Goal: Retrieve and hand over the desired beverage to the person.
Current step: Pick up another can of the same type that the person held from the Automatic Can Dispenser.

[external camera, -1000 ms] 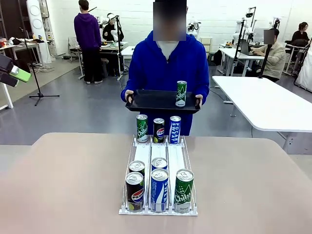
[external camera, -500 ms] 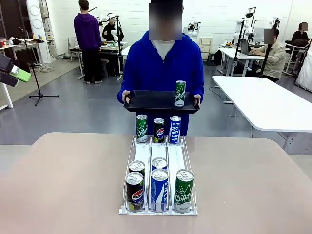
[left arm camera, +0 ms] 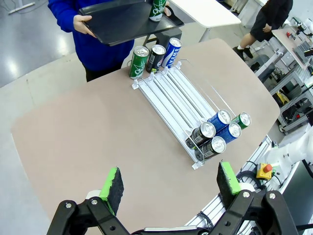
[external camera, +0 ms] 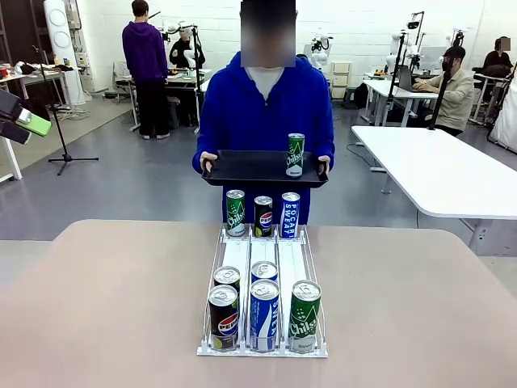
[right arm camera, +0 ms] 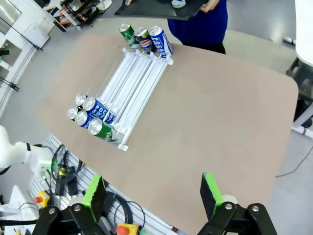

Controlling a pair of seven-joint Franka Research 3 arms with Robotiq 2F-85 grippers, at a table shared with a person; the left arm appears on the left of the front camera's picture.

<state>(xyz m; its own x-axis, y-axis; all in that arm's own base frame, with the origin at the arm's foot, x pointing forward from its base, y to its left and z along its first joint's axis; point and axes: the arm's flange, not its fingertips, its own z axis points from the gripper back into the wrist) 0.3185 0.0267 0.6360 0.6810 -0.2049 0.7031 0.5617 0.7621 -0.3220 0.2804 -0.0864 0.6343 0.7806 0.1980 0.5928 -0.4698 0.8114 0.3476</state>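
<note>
Left gripper (left arm camera: 169, 183) stands with its jaws wide apart and holds nothing; right gripper (right arm camera: 153, 191) shows the same state. I see only bare table (external camera: 105, 299) between each gripper and the rack (external camera: 262, 252). Both grippers hang high over the robot-side edge of the table, fingers angled down at the tabletop. At the far side the person (external camera: 266, 105) holds a black tray (external camera: 242, 170) in both hands, and it carries one upright green can (external camera: 296, 155). The rack has three lanes: three cans (external camera: 262, 215) stand at its far end and five cans (external camera: 264, 311) at its near end, two left, two middle, one right.
</note>
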